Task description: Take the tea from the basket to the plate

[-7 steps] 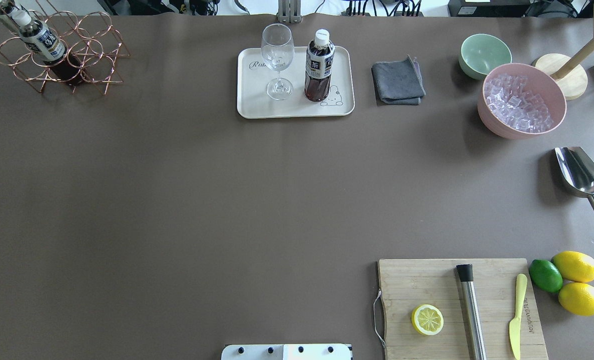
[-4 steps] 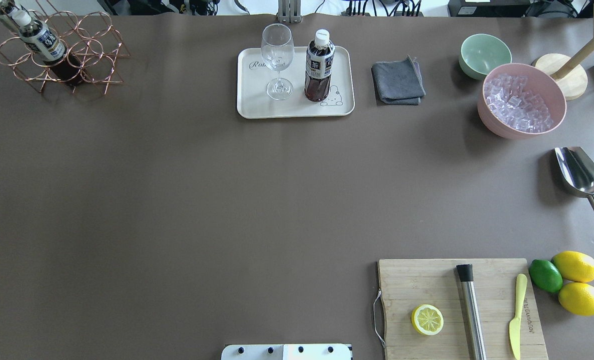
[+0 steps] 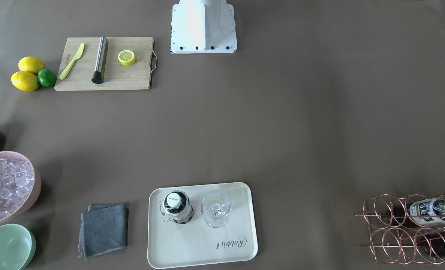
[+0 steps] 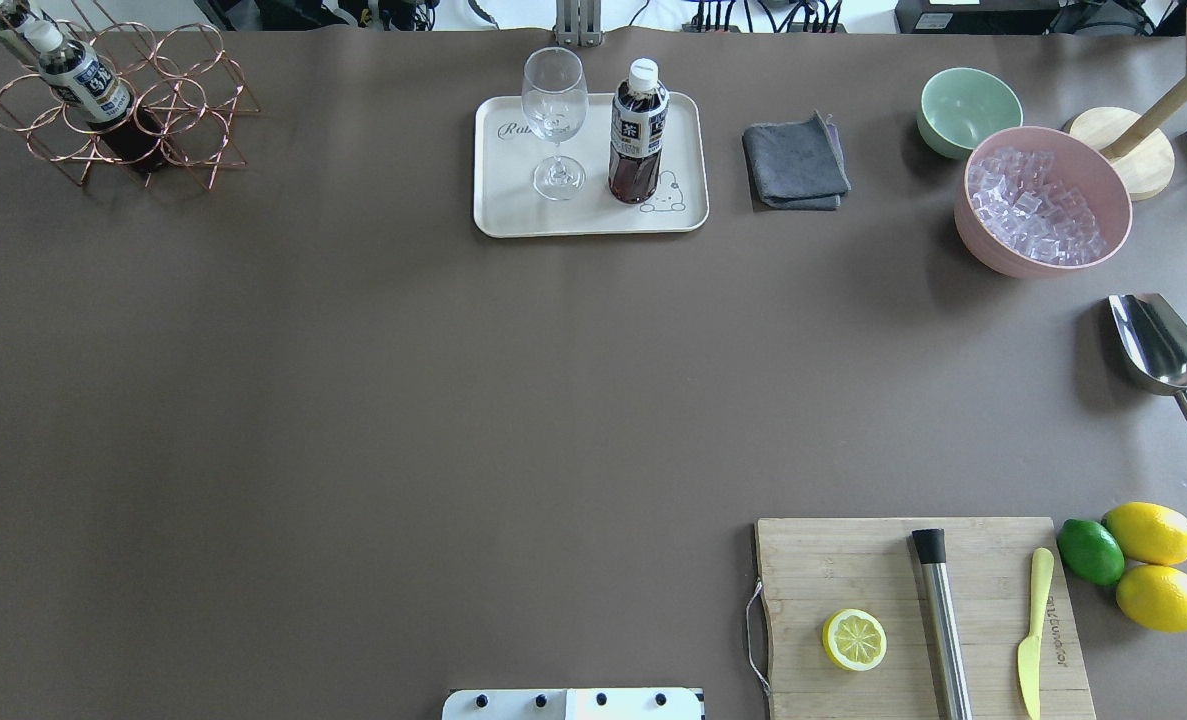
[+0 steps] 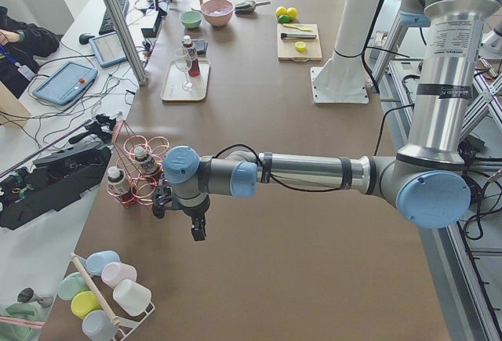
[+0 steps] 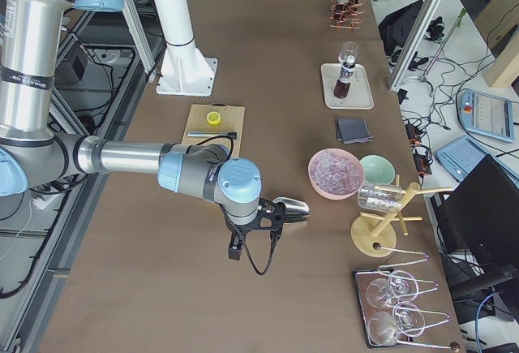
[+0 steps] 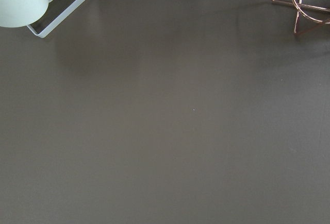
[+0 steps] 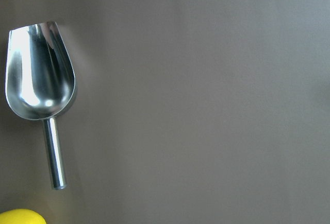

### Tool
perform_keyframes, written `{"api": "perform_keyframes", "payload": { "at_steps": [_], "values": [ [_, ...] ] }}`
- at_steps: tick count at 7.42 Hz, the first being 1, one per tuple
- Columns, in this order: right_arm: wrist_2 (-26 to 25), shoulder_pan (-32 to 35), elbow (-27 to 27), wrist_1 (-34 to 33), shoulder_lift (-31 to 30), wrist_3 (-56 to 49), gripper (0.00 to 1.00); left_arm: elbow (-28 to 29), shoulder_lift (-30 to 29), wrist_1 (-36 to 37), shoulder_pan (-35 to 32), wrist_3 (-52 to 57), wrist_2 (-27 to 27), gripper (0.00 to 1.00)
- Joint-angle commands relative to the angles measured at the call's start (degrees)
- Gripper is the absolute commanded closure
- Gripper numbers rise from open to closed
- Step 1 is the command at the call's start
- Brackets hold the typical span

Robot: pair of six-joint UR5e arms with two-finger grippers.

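Note:
One tea bottle [image 4: 638, 130] stands upright on the cream plate [image 4: 513, 205], beside a wine glass [image 4: 554, 120]; it also shows in the front view [image 3: 177, 207] on the plate [image 3: 196, 247]. Two more tea bottles [image 4: 83, 90] [image 3: 430, 212] sit in the copper wire basket [image 4: 185, 108] at the table's far left corner. Neither gripper shows in the overhead or front view. In the left side view my left gripper [image 5: 165, 202] hangs just by the basket [image 5: 149, 170]; it is open. In the right side view my right gripper [image 6: 268, 217] is over the metal scoop [image 6: 293, 207]; it is open.
A grey cloth [image 4: 795, 165], a mint bowl [image 4: 968, 108] and a pink bowl of ice [image 4: 1041, 200] lie right of the plate. The scoop [image 4: 1163, 360], lemons and a lime [image 4: 1090, 551], and a cutting board [image 4: 853, 560] with a half lemon, muddler and knife are at the right.

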Motion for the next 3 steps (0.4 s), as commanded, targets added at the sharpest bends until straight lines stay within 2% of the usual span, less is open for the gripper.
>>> {"api": "perform_keyframes", "payload": {
  "at_steps": [1, 3],
  "values": [
    [-0.1, 0.1, -0.1, 0.0, 0.1, 0.0, 0.0, -0.1, 0.0, -0.1, 0.0, 0.0, 0.0, 0.03],
    [-0.2, 0.1, 0.0, 0.0, 0.1, 0.0, 0.0, -0.2, -0.5, -0.1, 0.1, 0.0, 0.1, 0.03]
  ]
}}
